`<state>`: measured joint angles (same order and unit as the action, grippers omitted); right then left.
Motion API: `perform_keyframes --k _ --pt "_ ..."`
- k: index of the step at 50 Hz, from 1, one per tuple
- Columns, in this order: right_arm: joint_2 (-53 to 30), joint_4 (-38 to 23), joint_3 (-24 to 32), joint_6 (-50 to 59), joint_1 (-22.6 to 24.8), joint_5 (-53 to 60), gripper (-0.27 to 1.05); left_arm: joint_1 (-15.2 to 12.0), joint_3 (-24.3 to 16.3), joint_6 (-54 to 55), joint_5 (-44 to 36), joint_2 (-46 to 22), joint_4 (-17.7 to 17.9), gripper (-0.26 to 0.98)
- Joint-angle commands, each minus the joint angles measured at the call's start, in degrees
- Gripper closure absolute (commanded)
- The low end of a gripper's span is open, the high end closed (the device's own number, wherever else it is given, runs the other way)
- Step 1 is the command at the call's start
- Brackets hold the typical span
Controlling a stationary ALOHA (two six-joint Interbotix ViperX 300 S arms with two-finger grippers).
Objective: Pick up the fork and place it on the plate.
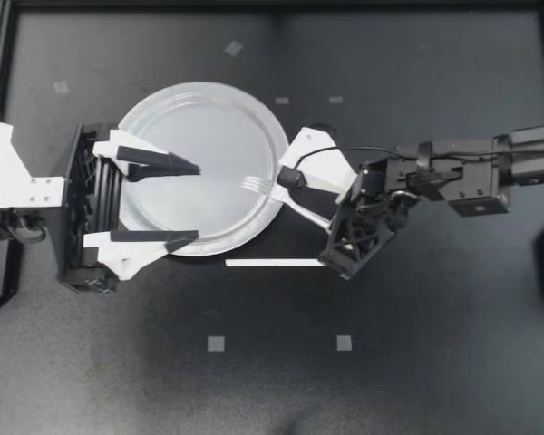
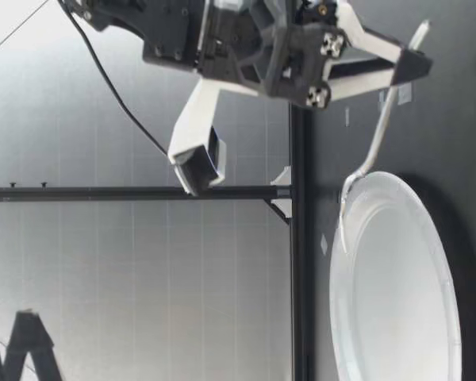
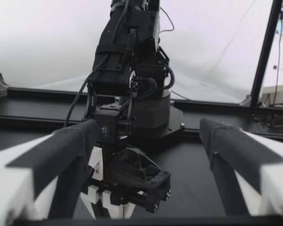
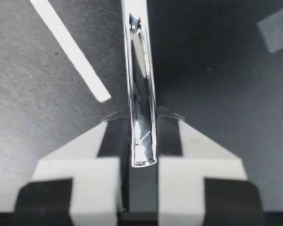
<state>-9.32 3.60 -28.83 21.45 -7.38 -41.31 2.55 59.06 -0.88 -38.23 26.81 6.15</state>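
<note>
Right claw (image 1: 295, 186) clamped on fork (image 1: 257, 186) handle; fork slants tines-down at plate (image 1: 204, 118) rim; left claw (image 1: 199, 201) spread.

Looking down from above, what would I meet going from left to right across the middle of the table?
Left end effector → fork → right end effector, gripping the fork. The plate overlaps them, so I leave it out.

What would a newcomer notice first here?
The fork, tilted with its tines at the rim of the plate and its raised handle clamped in the right gripper. Then the left gripper, open over the plate's opposite side. A white strip lies beside the plate.
</note>
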Motion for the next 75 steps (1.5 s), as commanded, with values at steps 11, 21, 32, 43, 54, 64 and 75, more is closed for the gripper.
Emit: perform_keyframes --k 11,21,32,43,54,64,75 --pt "-2.02 5.10 3.87 0.09 -0.44 -5.36 0.83 -0.09 1.58 0.00 -0.70 3.69 -0.26 -0.14" --pt "-4.04 5.19 6.59 0.35 -0.44 -9.84 0.83 0.18 1.76 0.00 -0.62 4.04 -0.35 -0.14" --pt "-7.03 5.27 9.23 1.14 -0.44 -14.06 0.83 0.35 2.02 0.00 -0.70 4.04 -0.62 -0.14" --pt "-7.65 5.36 10.20 1.32 -0.53 -14.06 0.82 0.44 2.64 0.00 -0.70 4.22 -0.97 -0.14" --pt "-7.73 7.03 10.20 1.05 -0.44 -14.24 0.70 0.44 3.52 0.09 -0.70 4.31 -1.05 -0.14" --pt "-7.73 7.56 10.28 1.14 -0.44 -14.33 0.55 0.35 4.75 0.09 -2.11 4.75 -1.05 -0.14" --pt "-8.35 8.09 10.90 1.14 -0.44 -14.33 0.48 0.44 6.15 0.18 -2.99 6.15 -1.05 -0.14"
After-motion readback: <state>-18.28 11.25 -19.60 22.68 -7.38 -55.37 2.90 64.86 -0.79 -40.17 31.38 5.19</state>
